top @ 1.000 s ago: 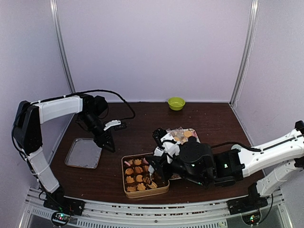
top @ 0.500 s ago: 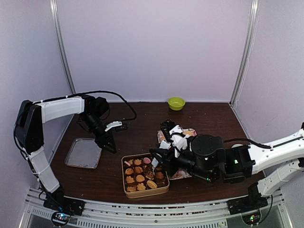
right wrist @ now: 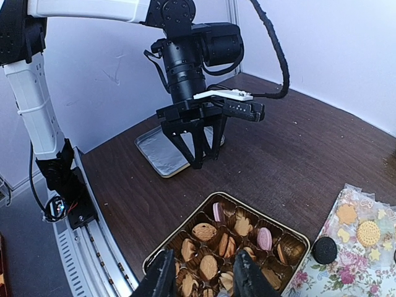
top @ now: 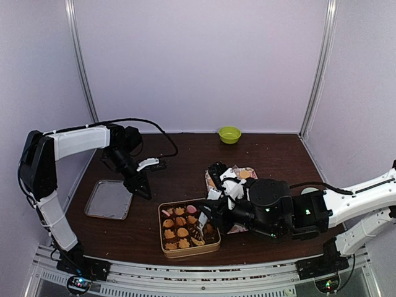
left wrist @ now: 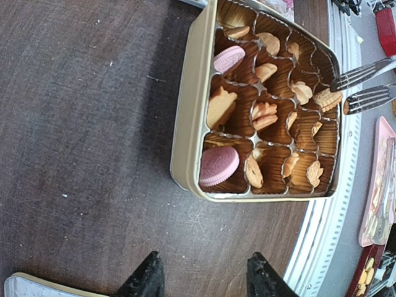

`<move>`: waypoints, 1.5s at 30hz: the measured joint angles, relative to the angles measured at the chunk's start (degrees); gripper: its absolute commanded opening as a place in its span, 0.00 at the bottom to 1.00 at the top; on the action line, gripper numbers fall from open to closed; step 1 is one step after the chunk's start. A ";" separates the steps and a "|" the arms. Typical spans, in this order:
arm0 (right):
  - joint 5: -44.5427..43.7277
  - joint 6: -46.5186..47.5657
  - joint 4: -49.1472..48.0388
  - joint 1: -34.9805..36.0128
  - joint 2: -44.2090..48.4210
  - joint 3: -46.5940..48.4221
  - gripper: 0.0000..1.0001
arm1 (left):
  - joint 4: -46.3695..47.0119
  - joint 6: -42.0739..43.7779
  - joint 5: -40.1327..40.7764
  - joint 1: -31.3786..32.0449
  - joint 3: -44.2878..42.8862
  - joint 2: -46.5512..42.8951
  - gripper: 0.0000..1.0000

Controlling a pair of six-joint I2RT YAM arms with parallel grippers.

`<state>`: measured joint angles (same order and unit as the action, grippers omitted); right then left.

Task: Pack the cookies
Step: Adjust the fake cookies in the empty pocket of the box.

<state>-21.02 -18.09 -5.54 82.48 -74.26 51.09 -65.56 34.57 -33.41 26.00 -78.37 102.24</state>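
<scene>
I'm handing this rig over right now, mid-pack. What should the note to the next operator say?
Left gripper: open and empty, low over the table between the tin and the metal tray.
Right gripper: over the tin, jaws apart, holding metal tongs.
Done: cookies sit in many of the tin's compartments.
Left: loose cookies lie on the floral sheet beside the tin; these probably go in next.

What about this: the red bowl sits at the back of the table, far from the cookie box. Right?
No, the bowl is green, not red; the top view shows it. It does sit at the back of the table, far from the cookie box.
</scene>
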 measured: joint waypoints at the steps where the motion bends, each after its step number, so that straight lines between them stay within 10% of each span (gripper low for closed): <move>1: 0.04 -0.04 0.02 0.00 0.00 0.00 0.29 | 0.00 0.00 0.02 0.00 0.00 0.00 0.48; 25: 0.79 -0.11 2.27 0.00 -3.52 1.29 0.15 | -0.02 0.02 1.09 0.00 0.00 0.00 0.48; 45: 0.85 1.20 1.01 -5.22 4.74 2.29 0.26 | -0.09 0.02 1.16 -0.55 0.00 -0.02 0.47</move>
<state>-20.16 -16.88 -4.54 77.25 -69.52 53.39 -65.65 34.59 -32.25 25.45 -78.37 102.21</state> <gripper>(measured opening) 0.269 0.475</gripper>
